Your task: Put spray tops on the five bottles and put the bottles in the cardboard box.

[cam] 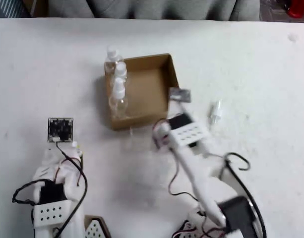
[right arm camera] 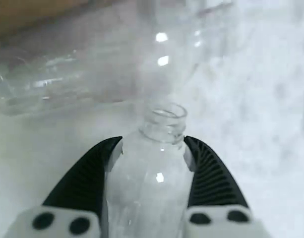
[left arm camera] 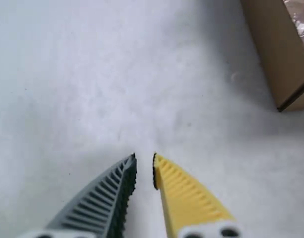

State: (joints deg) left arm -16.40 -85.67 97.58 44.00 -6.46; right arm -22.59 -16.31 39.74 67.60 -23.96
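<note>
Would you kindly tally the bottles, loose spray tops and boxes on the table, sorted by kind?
Bottles with spray tops, in the cardboard box: 3, as best I can tell
Open bottles: 2, one in the right gripper, one lying near the box
Loose spray top: 1
Cardboard box: 1
Total: 7

The high camera looks down over the white bench (cam: pixel 251 64). Wrist cameras sit just behind the left hand (left arm camera: pixel 144 168) and right hand (right arm camera: pixel 152 144), facing the bench, the right very near a clear plastic bottle (right arm camera: pixel 152 198). Left wrist and high views share the brown cardboard box (cam: pixel 142 89).
</note>
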